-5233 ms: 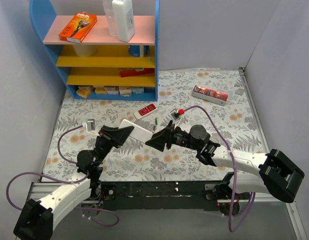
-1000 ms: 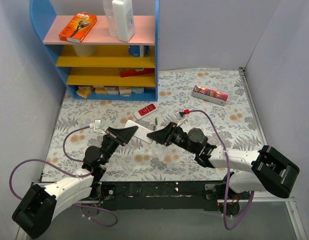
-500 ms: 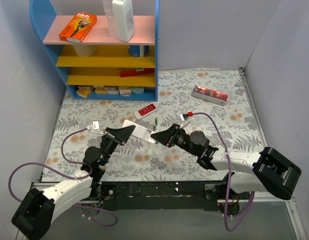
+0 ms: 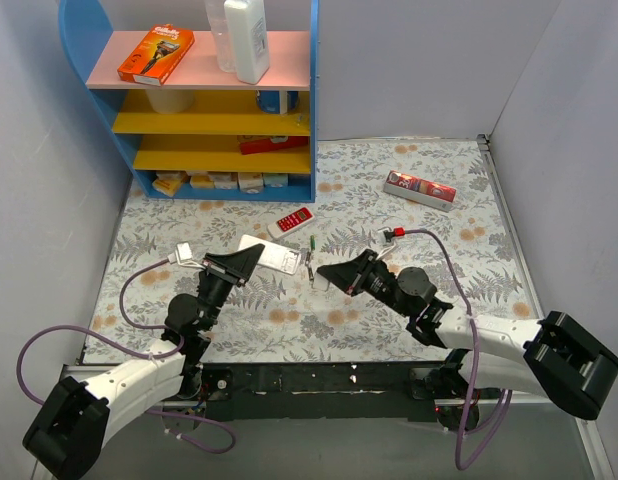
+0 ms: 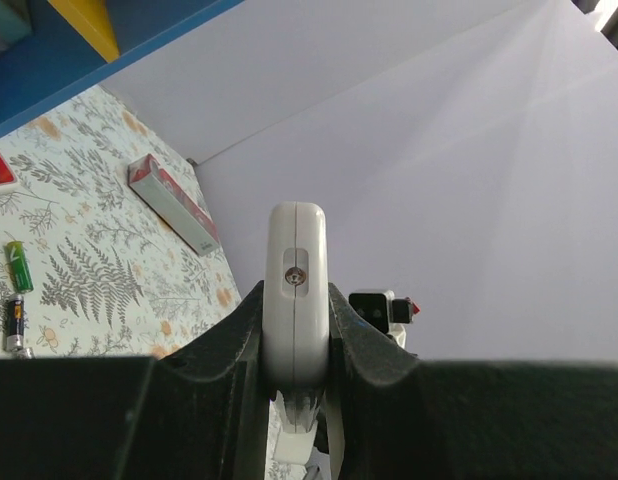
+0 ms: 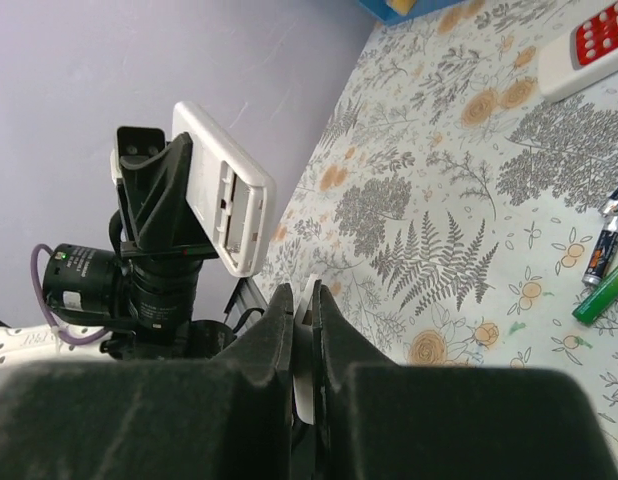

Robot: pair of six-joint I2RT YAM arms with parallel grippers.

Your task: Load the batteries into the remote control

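- Against the earlier overhead views, where it is shown at the end of the remote control, the right claw is now found drawn back to the right and clear of it. The left claw and the remote are noted slightly further left.
- The left claw is recorded as clamped on the remote control, which is held raised off the desk and tilted, its opened back turned toward the right arm.
- The right claw is recorded as pinched on a thin white plate. The plate is seen edge-on in the right wrist view and is judged to be the compartment cover.
- Done, as judged: the battery compartment is exposed. In the right wrist view its slots appear unfilled.
- Outstanding: the batteries are found lying on the desk close together, between the two claws and near the red remote. None is loaded.
- It is judged that the plate has yet to be set down, each battery picked up and seated, and the cover refitted.
- Hidden: the face of the remote control is not shown in any view. In the left wrist view only its narrow end is presented, and the lower frame is blocked by the claw body.
- Hard to make out: the contacts and any polarity marks inside the compartment are too small to be read.
- Hard to make out: two batteries are clearly counted. A further dark piece at the edge of the right wrist view cannot be confirmed as a third.
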